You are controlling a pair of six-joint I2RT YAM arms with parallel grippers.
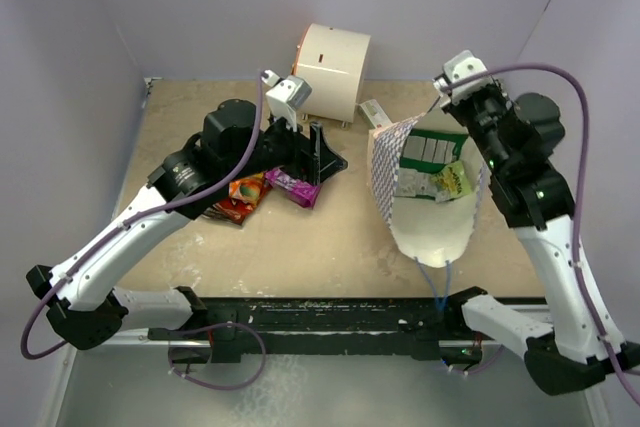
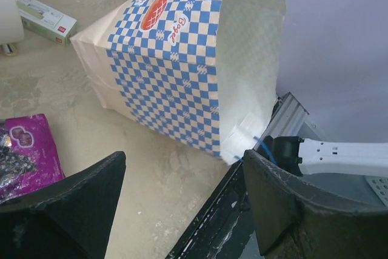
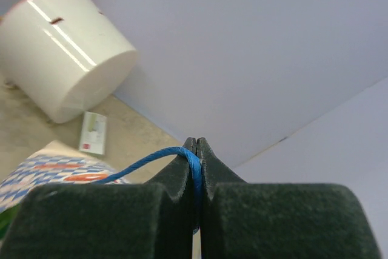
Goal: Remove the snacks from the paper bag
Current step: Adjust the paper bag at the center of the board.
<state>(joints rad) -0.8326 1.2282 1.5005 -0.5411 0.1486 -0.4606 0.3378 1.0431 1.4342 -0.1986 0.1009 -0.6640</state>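
Observation:
The paper bag (image 1: 385,172) (image 2: 176,59) stands tilted at the right of the table, its open mouth facing the near edge. A green-and-white packet (image 1: 433,152) and a tiny yellow-green one (image 1: 452,182) lie inside it. Behind the bag, my right gripper (image 1: 447,97) (image 3: 196,144) is shut on the bag's blue string handle (image 3: 197,171). My left gripper (image 1: 318,150) (image 2: 182,198) hovers open left of the bag with nothing between its fingers. Under and beside it on the table lie a purple packet (image 1: 293,185) (image 2: 30,150), an orange packet (image 1: 243,192) and a dark chips bag (image 2: 9,162).
A white cylindrical appliance (image 1: 332,67) (image 3: 66,53) stands at the back wall. A small white box (image 1: 375,112) (image 2: 45,19) (image 3: 92,133) lies between it and the bag. The bag's other blue handle (image 1: 440,277) hangs toward the black rail (image 1: 330,312) at the near edge.

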